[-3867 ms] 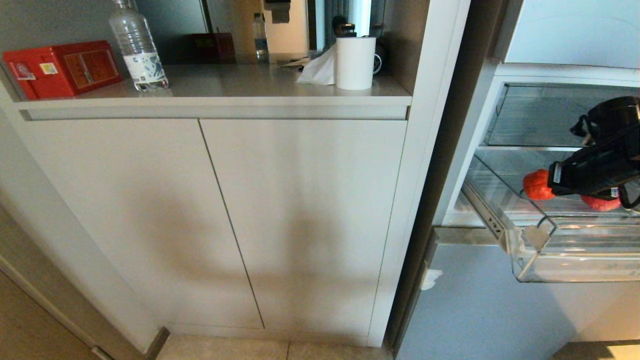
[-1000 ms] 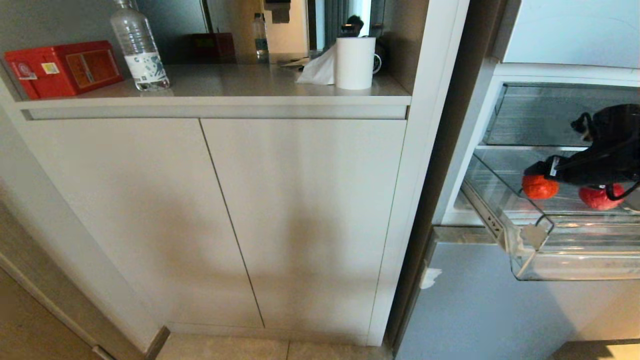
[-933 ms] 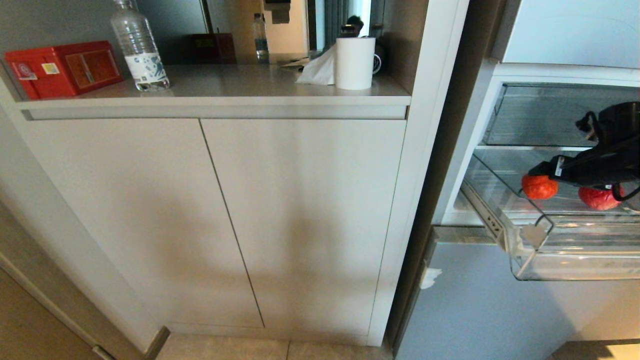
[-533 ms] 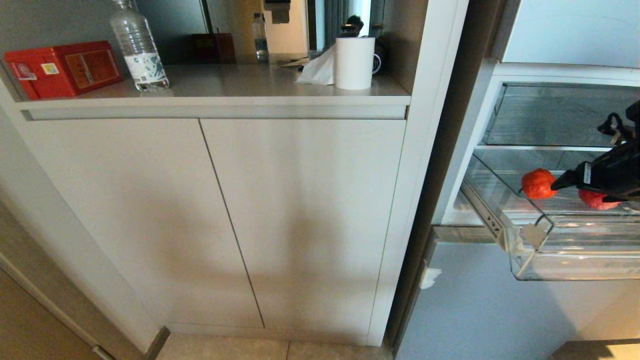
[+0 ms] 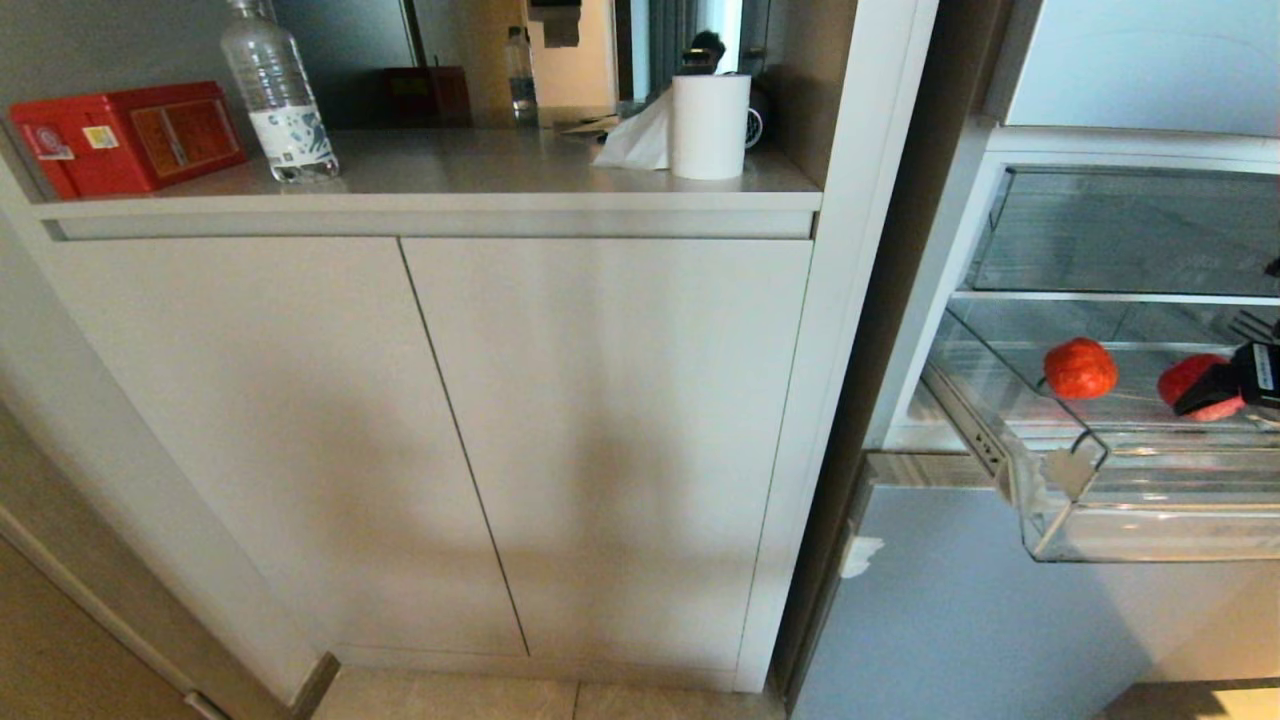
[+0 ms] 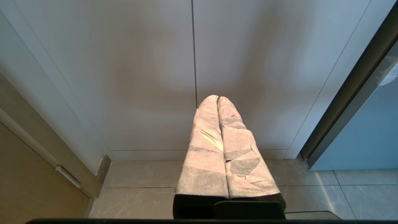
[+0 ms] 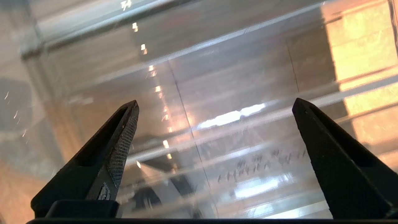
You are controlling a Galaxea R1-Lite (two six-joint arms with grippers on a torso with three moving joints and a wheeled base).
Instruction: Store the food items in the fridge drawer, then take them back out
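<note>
1. The wide transparent plastic fridge drawer (image 5: 1070, 520) with a ribbed floor stands pulled out of the pale blue-grey glossy fridge (image 5: 960, 620), at about 3 o'clock in the head view.
2. Two small round glossy red-orange food items lie apart on the drawer floor: one (image 5: 1080, 368) toward 9 o'clock within the drawer, the other (image 5: 1190, 378) toward 3 o'clock.
3. The right end effector (image 7: 214, 107) is released, its two black fingers spread wide with nothing between them (only clear plastic shows beyond); in the head view, just its tip (image 5: 1225, 385) enters at the 3 o'clock edge, overlapping the second food item.
4. The left end effector (image 6: 217, 99), with pale wrapped fingers, is clenched on nothing, hanging parked before the white cabinet doors (image 6: 140, 77) above the tiled floor (image 6: 140, 189).
5. On the cabinet's grey surface (image 5: 450, 160) stand a red box (image 5: 125, 135), a clear water bottle (image 5: 275, 95) and a white paper roll (image 5: 710, 125).
</note>
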